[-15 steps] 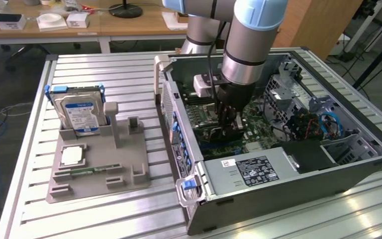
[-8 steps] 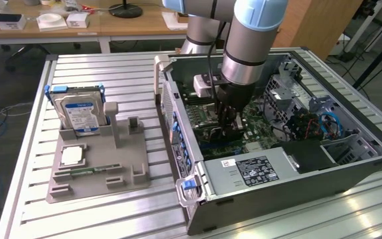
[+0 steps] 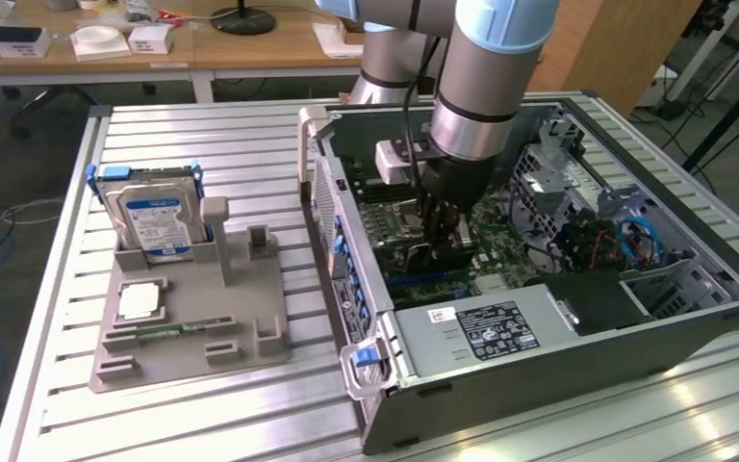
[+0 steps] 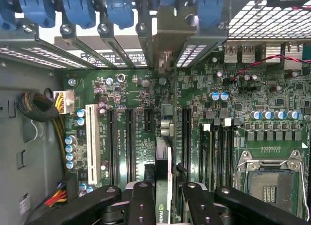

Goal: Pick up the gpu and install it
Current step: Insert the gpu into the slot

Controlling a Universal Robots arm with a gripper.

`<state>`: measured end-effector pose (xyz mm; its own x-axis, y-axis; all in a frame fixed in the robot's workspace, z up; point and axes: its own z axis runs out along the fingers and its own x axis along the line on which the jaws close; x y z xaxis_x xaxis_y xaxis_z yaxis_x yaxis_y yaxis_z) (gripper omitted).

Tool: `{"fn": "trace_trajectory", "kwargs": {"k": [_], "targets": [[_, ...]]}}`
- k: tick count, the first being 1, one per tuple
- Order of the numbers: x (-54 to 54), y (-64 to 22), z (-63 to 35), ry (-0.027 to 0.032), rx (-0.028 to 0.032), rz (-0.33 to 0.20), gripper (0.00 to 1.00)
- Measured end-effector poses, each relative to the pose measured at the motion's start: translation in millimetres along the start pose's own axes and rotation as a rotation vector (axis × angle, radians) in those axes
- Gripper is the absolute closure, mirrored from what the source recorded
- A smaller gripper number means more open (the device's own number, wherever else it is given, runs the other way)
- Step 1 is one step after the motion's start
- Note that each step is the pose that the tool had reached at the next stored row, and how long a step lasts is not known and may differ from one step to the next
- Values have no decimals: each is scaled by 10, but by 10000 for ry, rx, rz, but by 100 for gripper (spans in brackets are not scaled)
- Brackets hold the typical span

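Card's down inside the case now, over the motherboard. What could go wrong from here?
1. The gpu is held edge-on between the fingers, above the motherboard slots; if it sits slightly off the slot line, it may jam or scrape nearby components.
2. Its bracket end must meet the rear opening by the blue latches; a tilt could catch there.
3. The gripper hangs deep in the computer case, so sideways corrections risk hitting parts.

Below the jaws the motherboard [image 4: 146,96] lies crowded — upright slots [image 4: 112,145] stand to either side of the card [image 4: 163,186] held between them, with little gap. Ahead, the blue bracket clips [image 4: 119,8] and case wall [image 3: 331,207] close the way. A cable bundle [image 4: 36,106] crowds one side — the processor socket [image 4: 269,179] the other.
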<state>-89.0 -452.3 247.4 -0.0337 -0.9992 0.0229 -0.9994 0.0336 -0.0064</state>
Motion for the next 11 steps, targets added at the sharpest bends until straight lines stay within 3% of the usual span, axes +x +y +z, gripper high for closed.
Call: {"fn": "trace_trajectory", "kwargs": {"k": [11], "targets": [[-14,1,3,6,-2,0,74]]}}
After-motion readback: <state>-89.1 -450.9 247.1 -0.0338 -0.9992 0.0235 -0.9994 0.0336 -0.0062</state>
